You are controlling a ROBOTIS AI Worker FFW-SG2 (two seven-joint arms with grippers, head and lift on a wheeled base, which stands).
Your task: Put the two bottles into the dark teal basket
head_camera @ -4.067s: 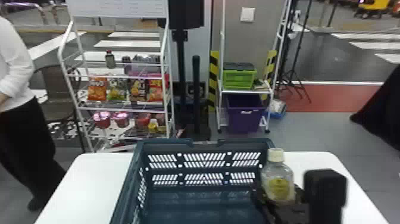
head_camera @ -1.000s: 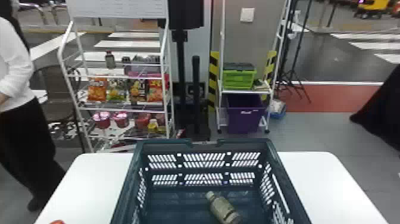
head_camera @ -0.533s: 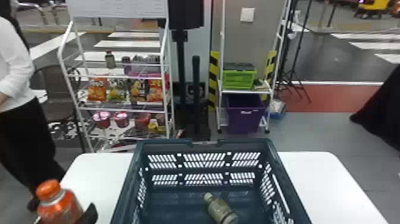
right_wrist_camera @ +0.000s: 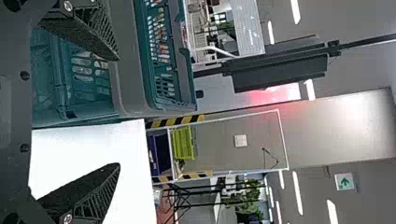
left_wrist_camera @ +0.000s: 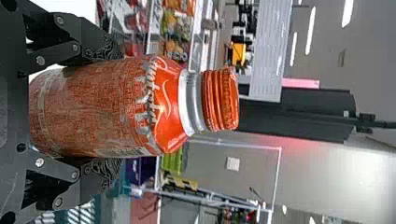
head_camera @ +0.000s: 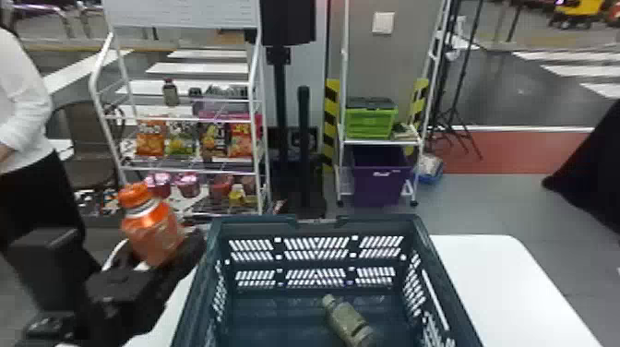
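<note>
In the head view my left gripper (head_camera: 159, 258) is at the left of the dark teal basket (head_camera: 318, 222), shut on an upright orange bottle (head_camera: 154, 230) level with the basket's left rim. The left wrist view has the orange bottle (left_wrist_camera: 107, 107) clasped between the fingers of my left gripper (left_wrist_camera: 105, 109), its cap pointing away from the palm. A greenish bottle (head_camera: 347, 320) lies tilted on the basket floor, right of its middle. My right gripper (right_wrist_camera: 116, 112) stands open beside the basket (right_wrist_camera: 123, 56), nothing between its fingers, in the right wrist view.
A white table (head_camera: 503, 277) carries the basket and extends on both sides of it. Behind stand a snack shelf (head_camera: 189, 168) at the left and a rack (head_camera: 383, 142) with a green crate and a purple bin. A person stands at the far left.
The left gripper and orange bottle have risen from the lower left and moved right, toward the basket. Earlier, the other bottle was upright at the right gripper; now it lies in the basket.
</note>
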